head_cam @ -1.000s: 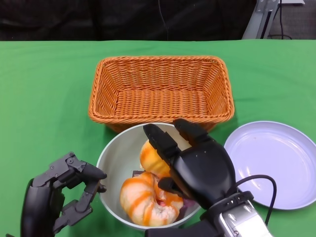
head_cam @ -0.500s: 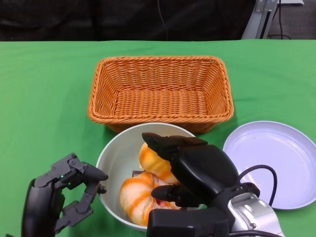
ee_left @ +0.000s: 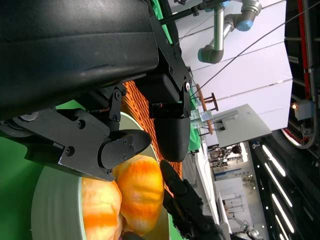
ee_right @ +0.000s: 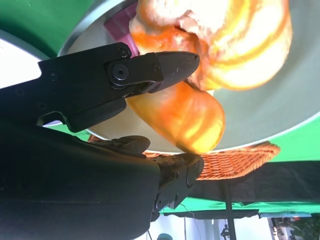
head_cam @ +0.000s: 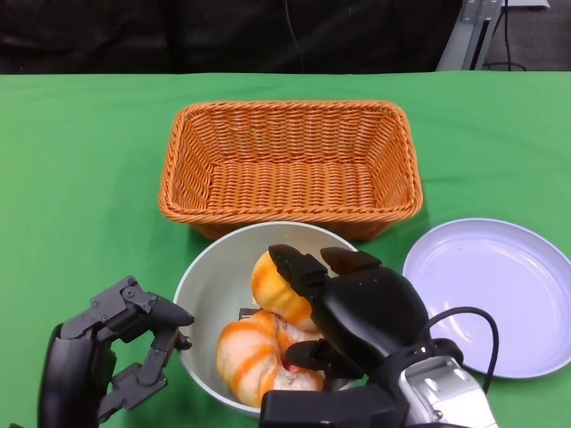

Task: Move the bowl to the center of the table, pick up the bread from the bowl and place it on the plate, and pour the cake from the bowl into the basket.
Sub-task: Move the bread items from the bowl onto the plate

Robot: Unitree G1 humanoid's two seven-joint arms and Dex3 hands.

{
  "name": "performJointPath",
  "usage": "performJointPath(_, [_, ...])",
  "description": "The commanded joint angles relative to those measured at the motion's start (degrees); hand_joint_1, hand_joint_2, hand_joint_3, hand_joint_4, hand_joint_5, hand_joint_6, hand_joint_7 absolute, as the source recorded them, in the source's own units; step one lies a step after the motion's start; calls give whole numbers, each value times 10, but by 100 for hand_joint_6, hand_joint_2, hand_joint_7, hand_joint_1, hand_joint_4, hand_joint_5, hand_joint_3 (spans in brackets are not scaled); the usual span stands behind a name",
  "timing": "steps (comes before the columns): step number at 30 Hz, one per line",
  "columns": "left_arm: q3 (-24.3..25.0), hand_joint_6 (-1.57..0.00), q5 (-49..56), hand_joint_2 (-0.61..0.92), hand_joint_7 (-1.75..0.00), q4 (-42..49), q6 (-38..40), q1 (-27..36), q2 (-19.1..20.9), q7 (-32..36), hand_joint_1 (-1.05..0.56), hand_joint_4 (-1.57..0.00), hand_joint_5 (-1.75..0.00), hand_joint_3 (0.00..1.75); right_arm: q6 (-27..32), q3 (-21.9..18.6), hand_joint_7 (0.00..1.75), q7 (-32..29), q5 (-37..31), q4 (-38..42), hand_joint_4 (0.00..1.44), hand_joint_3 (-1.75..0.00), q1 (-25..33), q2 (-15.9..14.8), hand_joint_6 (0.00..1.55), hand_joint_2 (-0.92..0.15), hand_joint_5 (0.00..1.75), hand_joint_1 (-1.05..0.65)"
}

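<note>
Bowl [head_cam: 210,294] sits just in front of the basket [head_cam: 290,160], its far rim touching or nearly touching the basket's near wall; judged already pulled to the table middle so both hands can reach it. Inside the bowl: a smooth orange bread roll [head_cam: 278,287] on the side toward the basket, and nearer the robot a striped orange-and-cream ring-shaped piece [head_cam: 259,361], likely the cake. A bit of pink/purple wrapper [ee_right: 122,22] shows under the pastries in the right wrist view.

Right hand [head_cam: 357,308] is down in the bowl over the roll. The right wrist view shows its fingers [ee_right: 150,67] on one side of the roll and the thumb on the other, but contact is not clear, so cannot tell whether it grips yet. Judged as the pick-up of the bread.

Left hand [head_cam: 116,352] is just beside the bowl on the side away from the plate, fingers nearly shut, holding nothing, not touching the rim in the head view. Likely parked there to steady or later tip the bowl toward the basket.

Plate [head_cam: 500,294] lies beside the bowl on the robot's right, bare, near enough for a short carry. Basket holds nothing. Green table cover [head_cam: 80,160] under all.

No brand, label or readable writing on anything.
</note>
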Motion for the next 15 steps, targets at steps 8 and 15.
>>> performJointPath(8, [1,-77,-5,72,-115,-8,-3,2,7,5,-3,-75,-139,82,16,11,1,-42,-36,56,20,-19,-25,5,16,-92,1,-81])
performJointPath(15, [2,-78,-3,70,-116,-2,-10,-1,6,7,-4,-76,-140,83,11,9,1,-79,-28,92,24,-19,-40,7,18,-92,3,-77])
